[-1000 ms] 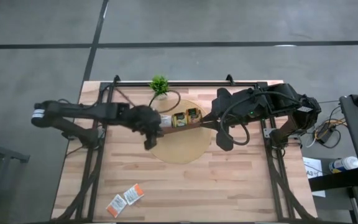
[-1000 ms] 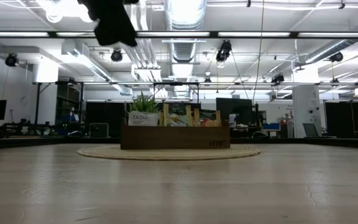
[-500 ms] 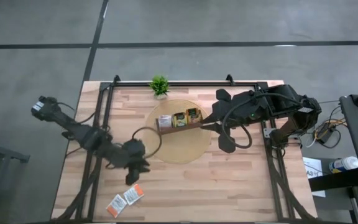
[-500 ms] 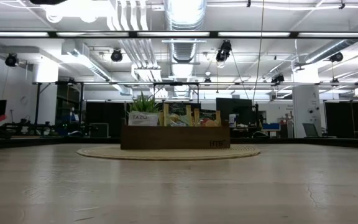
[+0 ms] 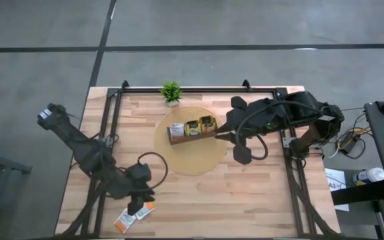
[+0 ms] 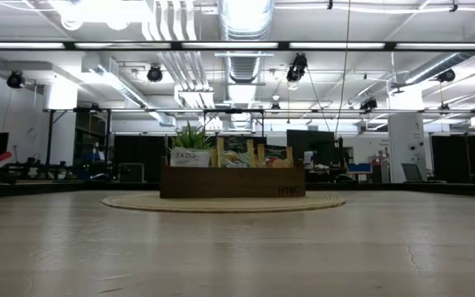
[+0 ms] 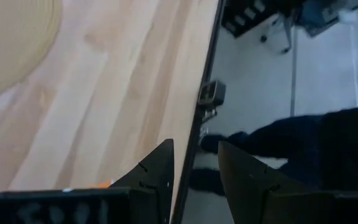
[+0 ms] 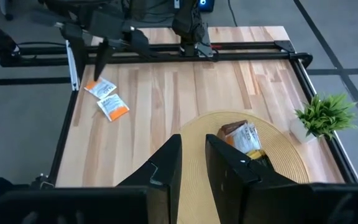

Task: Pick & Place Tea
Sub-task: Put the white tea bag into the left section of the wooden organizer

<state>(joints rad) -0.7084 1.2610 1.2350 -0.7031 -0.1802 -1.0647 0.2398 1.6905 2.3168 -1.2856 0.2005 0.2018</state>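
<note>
Left gripper (image 5: 141,199) open; tray (image 5: 192,136) holds sachets (image 5: 199,125).

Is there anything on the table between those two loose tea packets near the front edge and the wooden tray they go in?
Nothing visible lies on the table between the two tea packets and the tray. The left gripper hangs right above them.

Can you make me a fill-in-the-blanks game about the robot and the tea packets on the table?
1. The brown tray sits on a round ____.
2. The left end effector hovers over two loose white-and-____ tea sachets.
3. The little green ____ stands at the table's far edge.
4. The right end effector waits beside the tray, holding ____.

Missing words: mat; orange; plant; nothing
</note>
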